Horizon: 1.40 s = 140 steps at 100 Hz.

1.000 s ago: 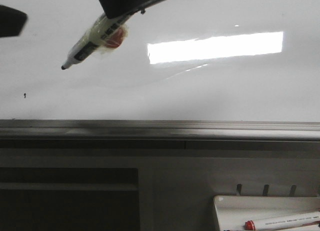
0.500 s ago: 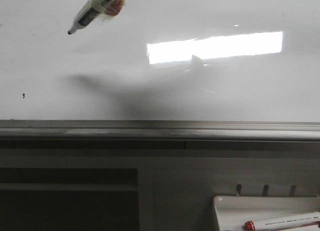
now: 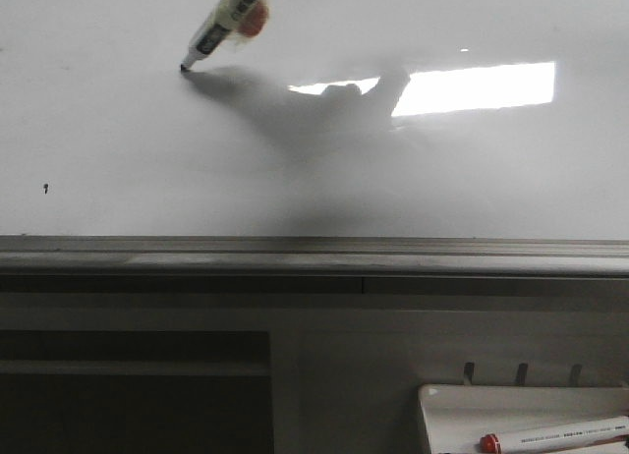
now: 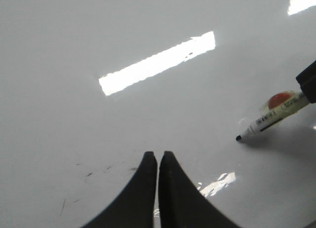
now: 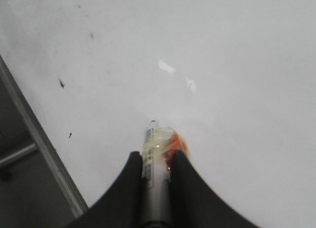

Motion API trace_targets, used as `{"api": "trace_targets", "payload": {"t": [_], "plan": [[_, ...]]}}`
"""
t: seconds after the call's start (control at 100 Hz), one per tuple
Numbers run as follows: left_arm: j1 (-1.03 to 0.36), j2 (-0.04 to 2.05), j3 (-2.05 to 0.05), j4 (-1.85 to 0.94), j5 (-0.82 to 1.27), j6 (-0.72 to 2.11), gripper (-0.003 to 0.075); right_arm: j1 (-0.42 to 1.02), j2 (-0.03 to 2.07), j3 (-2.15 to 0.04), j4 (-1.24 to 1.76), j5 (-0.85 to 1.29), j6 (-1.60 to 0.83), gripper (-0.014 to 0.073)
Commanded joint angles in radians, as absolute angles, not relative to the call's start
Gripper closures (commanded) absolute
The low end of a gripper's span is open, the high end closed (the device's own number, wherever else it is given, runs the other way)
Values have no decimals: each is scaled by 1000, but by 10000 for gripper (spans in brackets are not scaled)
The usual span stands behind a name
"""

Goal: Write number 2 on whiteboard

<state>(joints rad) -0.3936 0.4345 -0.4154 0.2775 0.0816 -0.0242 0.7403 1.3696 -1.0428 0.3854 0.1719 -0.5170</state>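
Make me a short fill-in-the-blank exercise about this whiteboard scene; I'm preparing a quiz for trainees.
1. The right gripper is shut on a ____.
2. The fingers of the left gripper are pressed together and hold ____.
3. The marker's black tip meets its own shadow on the ____ .
4. In the white tray at the lower right lies a second marker with a ____ cap.

Missing words: marker; nothing; whiteboard; red
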Motion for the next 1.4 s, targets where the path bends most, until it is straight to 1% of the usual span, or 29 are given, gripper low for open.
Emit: {"api": "trace_targets", "payload": {"t": [0.0,0.23,0.32,0.53,0.67,0.84,0.95,1.11,1.39], "plan": [[-391,455,-450,265,-16,-38,741,716,1352,-1087,389,107,-524,663],[-391,479,-450,265,-24,-38,741,653,1352,-1140,365,126,-524,662],[-391,481,-450,265,-30,-38,741,629,1331,-1138,365,190,-524,642],[-391,481,-450,265,-35,-38,741,623,1307,-1080,375,348,-499,643],[-391,481,-450,265,-35,-38,741,671,1335,-1042,384,313,-504,643],[-391,481,-450,265,-35,-38,741,750,1412,-1084,384,288,-504,643],[-391,481,-450,265,-35,-38,741,758,1410,-1092,384,276,-504,643],[-391,481,-450,265,-35,-38,741,693,1365,-1073,379,329,-504,643],[-391,481,-450,269,-35,-38,741,560,1219,-925,369,366,-504,643]]}}
